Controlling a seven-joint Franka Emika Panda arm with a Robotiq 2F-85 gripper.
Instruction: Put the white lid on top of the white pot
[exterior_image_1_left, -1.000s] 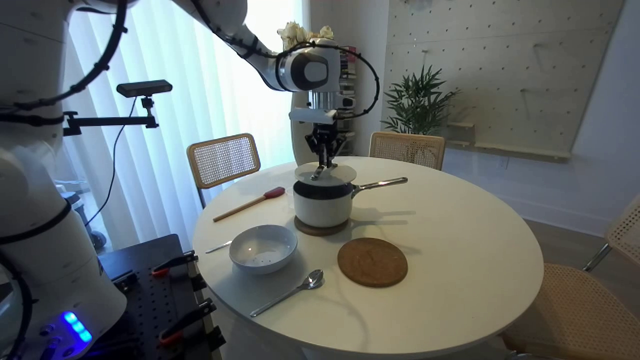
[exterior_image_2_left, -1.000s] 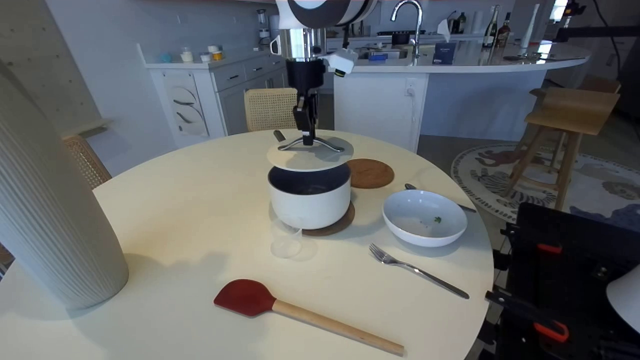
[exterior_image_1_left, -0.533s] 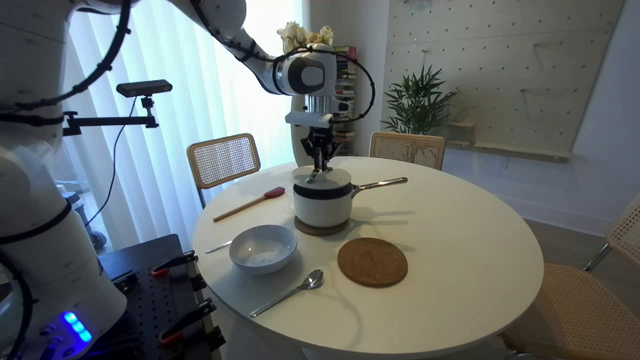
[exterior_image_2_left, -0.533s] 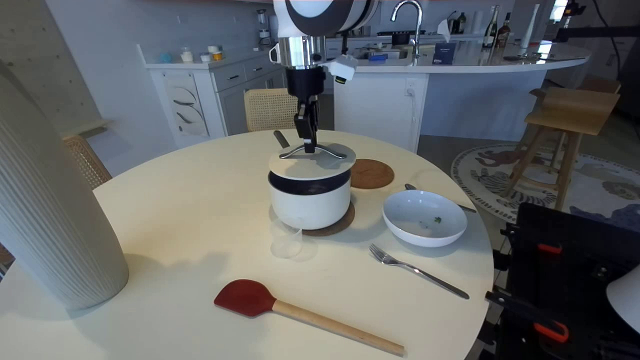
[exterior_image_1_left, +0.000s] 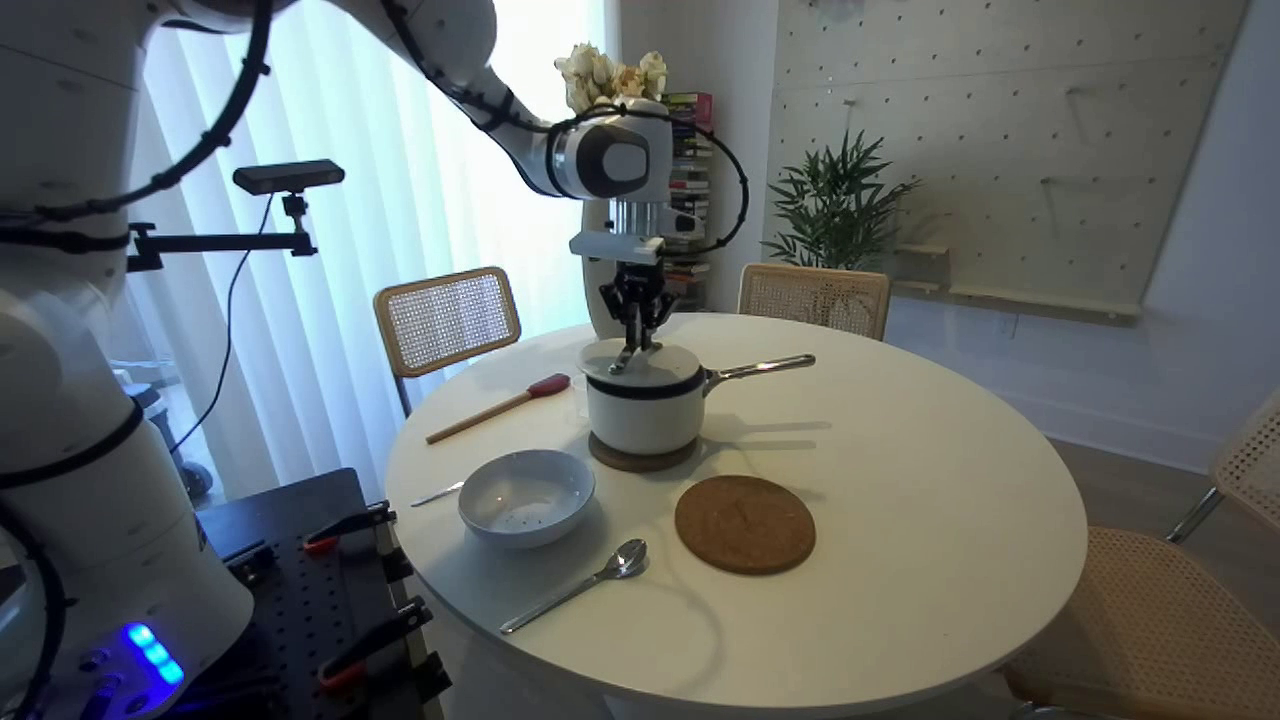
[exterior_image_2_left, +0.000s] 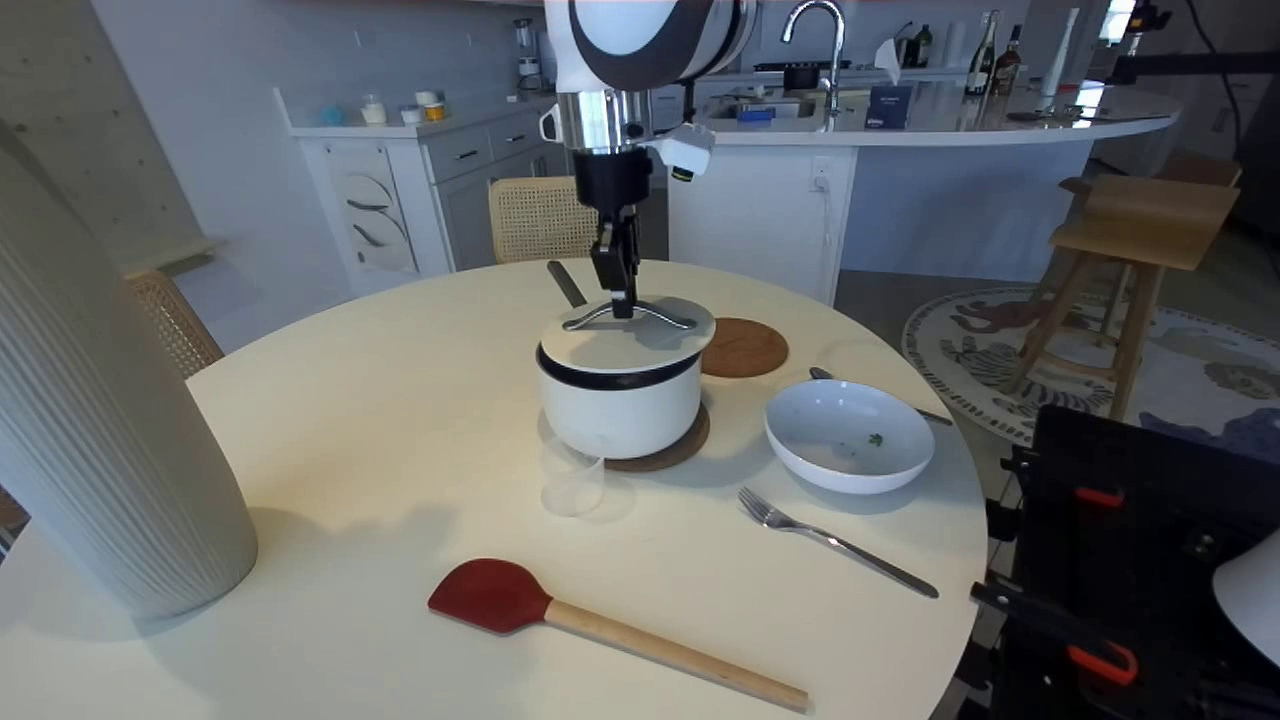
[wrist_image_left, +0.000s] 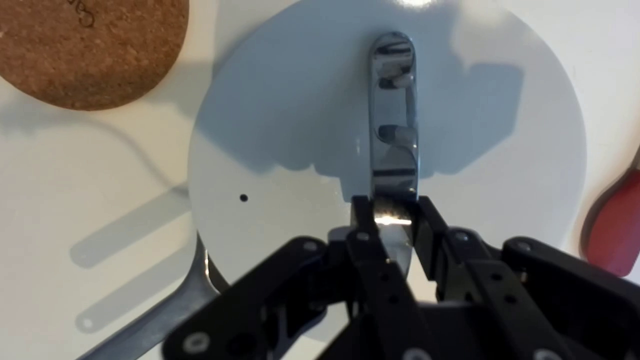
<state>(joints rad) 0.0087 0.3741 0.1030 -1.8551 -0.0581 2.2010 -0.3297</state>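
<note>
White arm, black cable, glowing blue lights, black tool with silvery screws.

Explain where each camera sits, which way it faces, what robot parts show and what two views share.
Wrist view: mounted above the claw, looking down at the white lid; claw alone shows.
An exterior view: near the robot's base, facing across the table toward the pegboard; base, arm and claw show.
An exterior view: near the red spatula, facing the kitchen island; arm's end and claw show.
Both exterior views share the white pot, white lid and bowl.
</note>
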